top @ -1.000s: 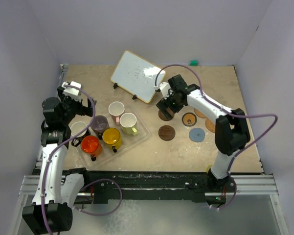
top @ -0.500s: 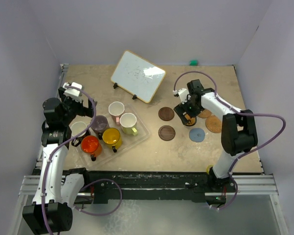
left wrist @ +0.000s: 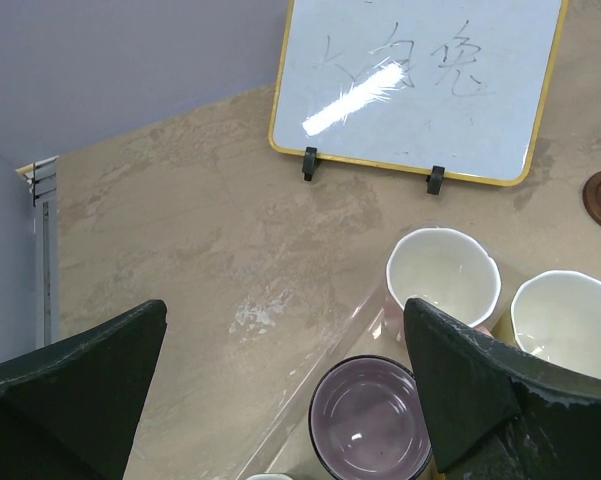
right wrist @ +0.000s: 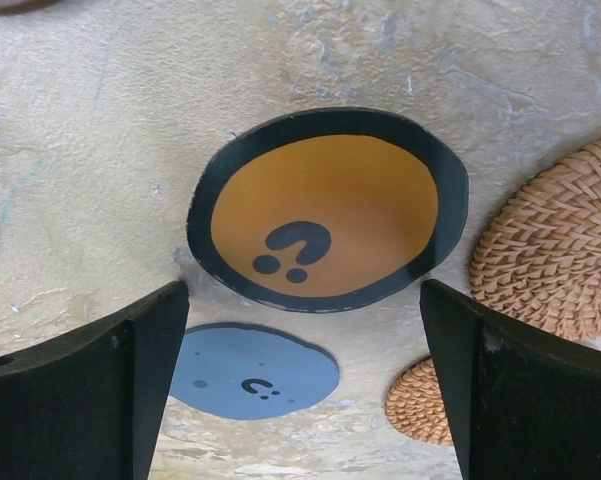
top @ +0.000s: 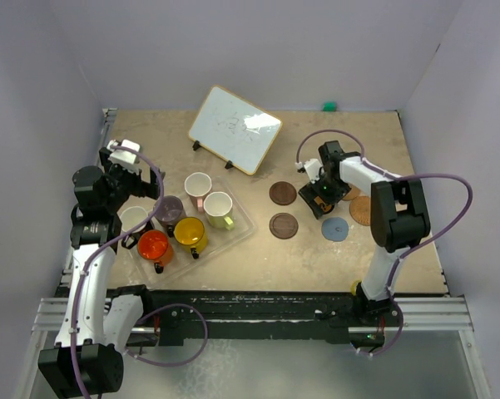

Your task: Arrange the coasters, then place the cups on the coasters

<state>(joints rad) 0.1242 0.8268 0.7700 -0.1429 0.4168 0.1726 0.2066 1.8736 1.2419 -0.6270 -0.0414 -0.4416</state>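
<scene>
- Hovering right gripper (right wrist: 302, 385), jaws wide, empty, above the orange-centred coaster (right wrist: 325, 205).
- Lower straight; pinch its rim, clear of the woven coaster (right wrist: 550, 245).
- Wide, empty also: left gripper (left wrist: 280, 390).

A black question mark is printed on the orange-centred coaster (right wrist: 325, 208), and a smaller similar mark on the blue coaster (right wrist: 252, 370). Faint handwriting on the whiteboard (left wrist: 420, 80) cannot be read.

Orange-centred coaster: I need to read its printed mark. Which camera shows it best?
The right wrist view: the orange-centred coaster lies whole and close below the camera, its dark rim and question-mark print clear. The top external view hides most of it under the right gripper. The left wrist view misses it.
</scene>
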